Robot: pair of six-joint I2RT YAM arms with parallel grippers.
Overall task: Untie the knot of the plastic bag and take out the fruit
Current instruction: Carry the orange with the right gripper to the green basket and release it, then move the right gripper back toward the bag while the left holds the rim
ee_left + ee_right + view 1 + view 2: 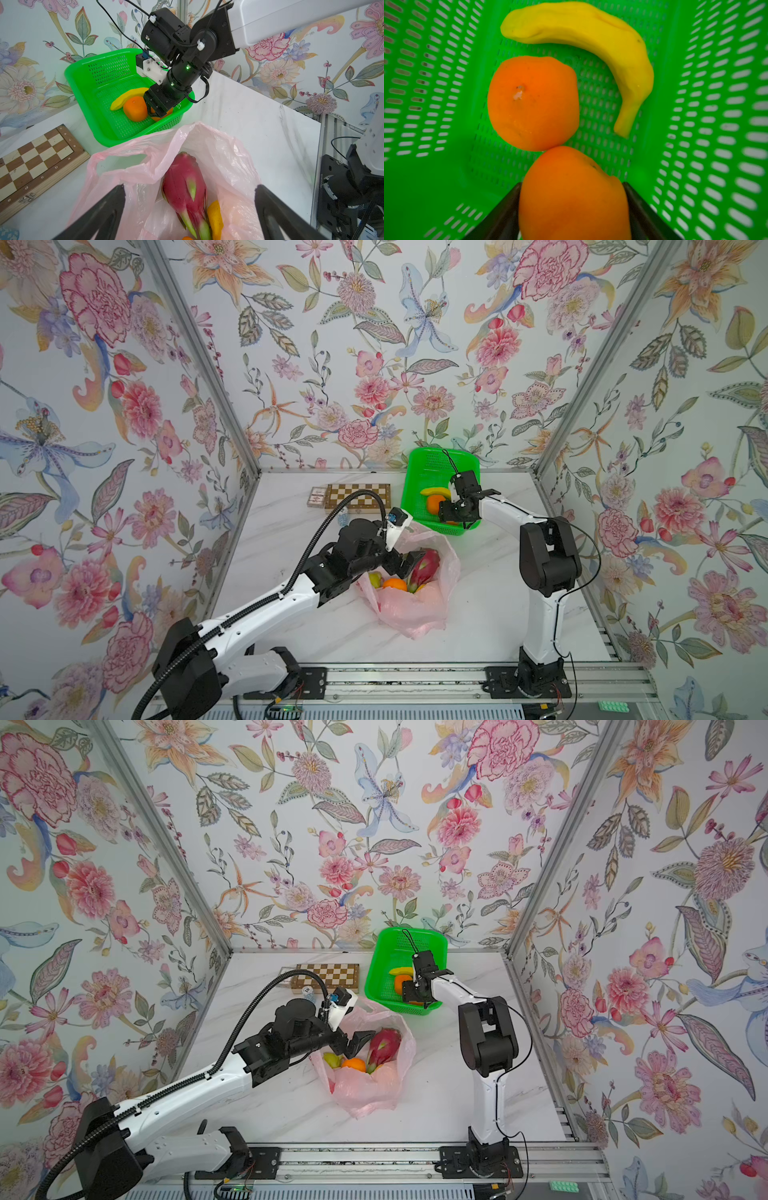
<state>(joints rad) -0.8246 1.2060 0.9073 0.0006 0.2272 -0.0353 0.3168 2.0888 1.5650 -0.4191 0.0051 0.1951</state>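
Nearest the lens: aluminium rail point(415, 674) along the near table edge, bearing both arm bases. Beyond it, white marble table point(498, 605).

Plastic bag point(411, 614): lies mid-table, just near of the green basket point(419, 464), mouth gaping upward, one handle loop point(99, 164) slack and open on the far-left side. Holds a magenta dragon fruit point(424, 568) on the right, a bag orange point(395, 584) beside it, a greenish fruit point(376, 578) on the left, and a yellow fruit point(215, 216) tucked against the dragon fruit.

Left gripper point(189, 187): hovers over the bag mouth, spread wide, fingers point(108, 207) either side of the dragon fruit, carrying nothing.

Right gripper point(572, 184): reaches down inside the basket at its near end, fingers point(508, 207) opening to release the orange point(571, 197) between them.

Orange being released: touches a free orange point(533, 104) just beyond it.

Banana point(591, 35): curves round the far side of the free orange, apart from it.

Chessboard point(357, 495): lies flat at the far edge, left of the basket.
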